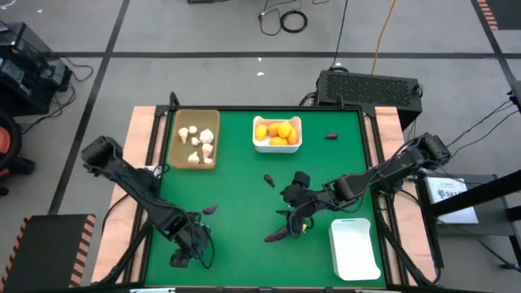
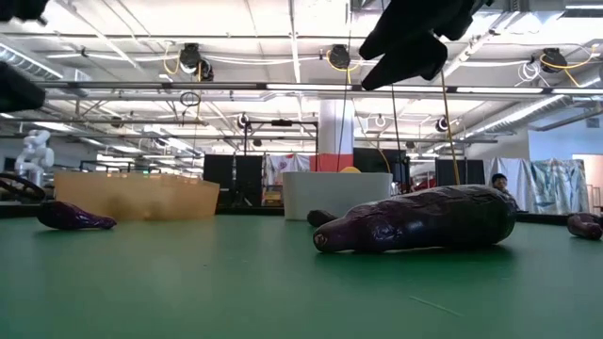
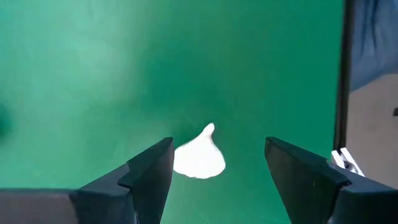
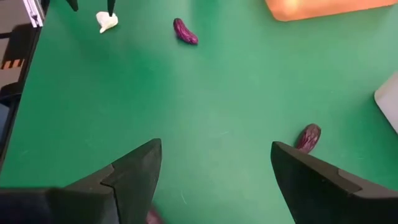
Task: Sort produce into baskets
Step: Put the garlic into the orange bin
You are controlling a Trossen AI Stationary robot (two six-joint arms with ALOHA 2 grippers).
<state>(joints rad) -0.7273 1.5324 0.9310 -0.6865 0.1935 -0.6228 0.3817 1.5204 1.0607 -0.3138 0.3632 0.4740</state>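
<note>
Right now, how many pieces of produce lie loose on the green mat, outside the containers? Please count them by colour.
Purple: 4, one long eggplant and three small pieces
White: 1, a garlic bulb
Total: 5

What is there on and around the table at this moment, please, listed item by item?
table: one, green top, centre
tan tray: one, far left corner of the table
garlic bulbs in tray: several, white
loose garlic bulb: one, white, near left, between the left gripper's fingers
white bin with fruit: one, far centre
round fruits: several, orange-yellow, in that bin
empty white bin: one, near right
long eggplant: one, dark purple, near centre
small purple pieces: three, scattered on the mat
black box: one, behind the table
left gripper: open, over the loose garlic bulb
right gripper: open, by the long eggplant
</note>
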